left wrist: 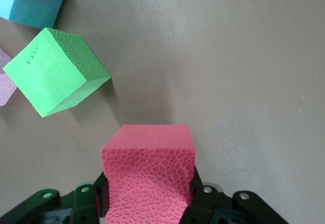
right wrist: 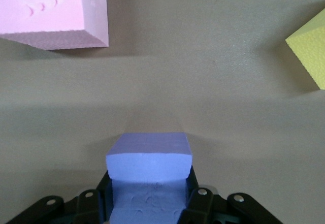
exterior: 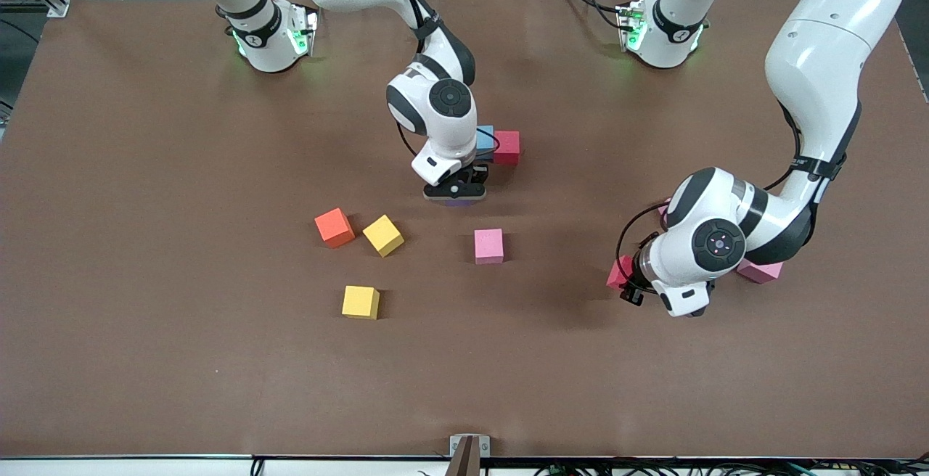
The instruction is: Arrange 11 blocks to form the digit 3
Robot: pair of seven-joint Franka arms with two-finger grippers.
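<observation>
While the left gripper squeezes a red block between its fingers, a green block and a light blue block sit near it on the bench, toward the left arm's end. The right gripper is clamped on a purple block, low over the middle of the bench, just beside another light blue block touching a second red block. Nearer the front camera lie 1 pink block, 1 orange block and 2 yellow blocks, all apart.
</observation>
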